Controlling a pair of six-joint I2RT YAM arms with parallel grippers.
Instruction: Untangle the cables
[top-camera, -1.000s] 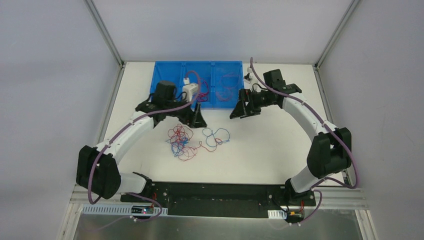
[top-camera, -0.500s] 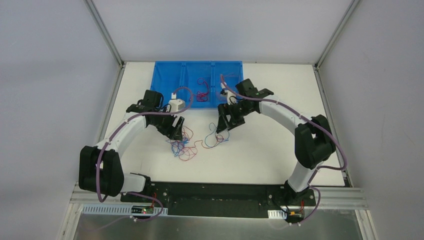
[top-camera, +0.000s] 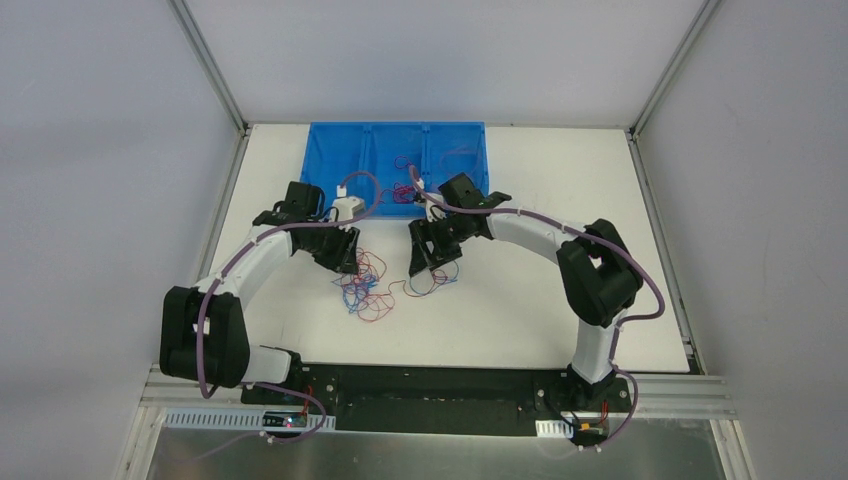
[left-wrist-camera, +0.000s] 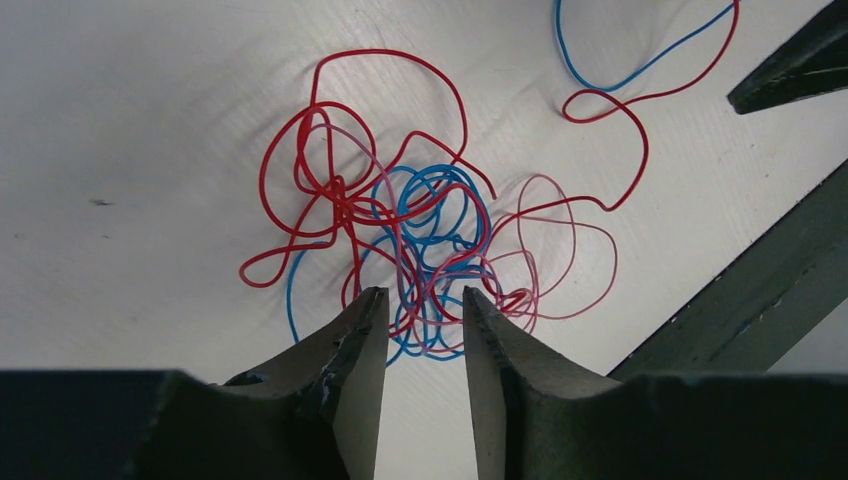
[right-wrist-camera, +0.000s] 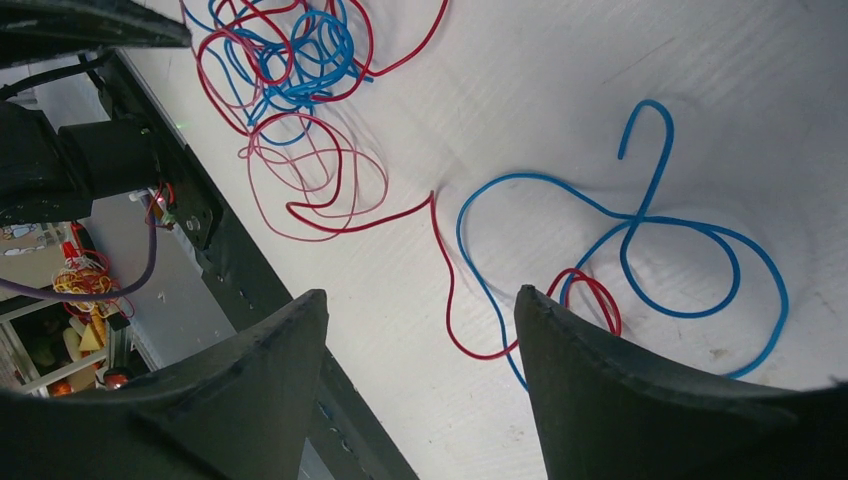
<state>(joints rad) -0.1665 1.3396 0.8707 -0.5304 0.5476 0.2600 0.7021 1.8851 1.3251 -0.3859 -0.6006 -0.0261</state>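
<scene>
The cables form a tangle of red, blue and pale pink wires (top-camera: 362, 285) on the white table, and it is also in the left wrist view (left-wrist-camera: 410, 235). My left gripper (top-camera: 348, 262) is open right over the tangle's far side, and some strands lie between its fingertips (left-wrist-camera: 423, 295). A looser blue cable with a red strand (top-camera: 437, 280) lies to the right, and shows in the right wrist view (right-wrist-camera: 640, 235). My right gripper (top-camera: 425, 262) is wide open and empty (right-wrist-camera: 420, 295) just above that blue and red cable.
A blue compartment tray (top-camera: 312, 170) stands at the back, with a few red cables (top-camera: 405, 190) inside. The black base rail (top-camera: 440, 385) runs along the near edge. The right gripper's finger (left-wrist-camera: 790, 70) shows at the upper right of the left wrist view.
Both arms have come from the tray toward the near side. The left gripper came down over the tangle. The right gripper moved left and down over the blue and red cable.
</scene>
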